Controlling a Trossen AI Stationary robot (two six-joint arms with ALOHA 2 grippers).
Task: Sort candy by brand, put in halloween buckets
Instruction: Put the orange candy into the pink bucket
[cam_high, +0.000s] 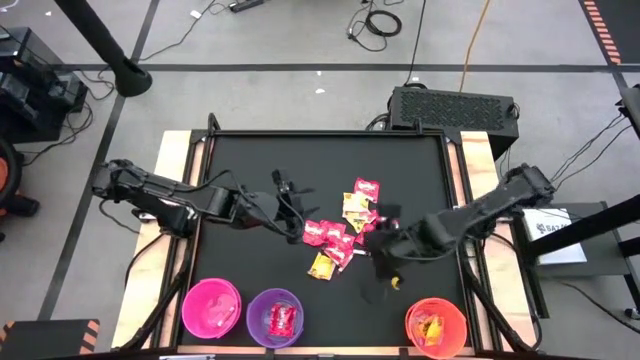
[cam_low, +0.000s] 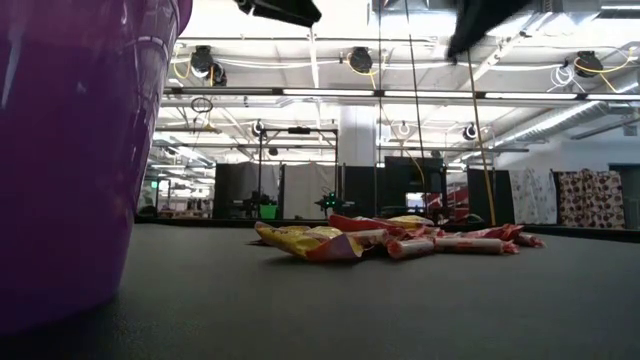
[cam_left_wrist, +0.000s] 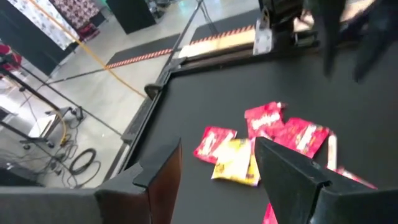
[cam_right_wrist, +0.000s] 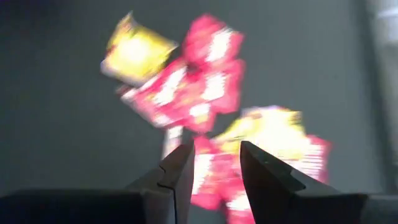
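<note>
Jaws parted on both: right gripper (cam_right_wrist: 208, 163) above the candy (cam_high: 338, 232) heap, left gripper (cam_high: 287, 195) beside it, neither grasping anything. Candy blurred in right wrist view; flat, shiny, crinkled. Buckets (cam_high: 274, 317) round plastic, nearby.

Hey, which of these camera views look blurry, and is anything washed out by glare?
Right wrist view: heavy blur smears the red and yellow wrapped candy packets beyond the right gripper, whose fingers stand slightly apart. Left wrist view: mild blur; the open left gripper fills the foreground. Low view: ceiling lights wash out; the purple plastic bucket looms huge. High view: evenly lit.
</note>
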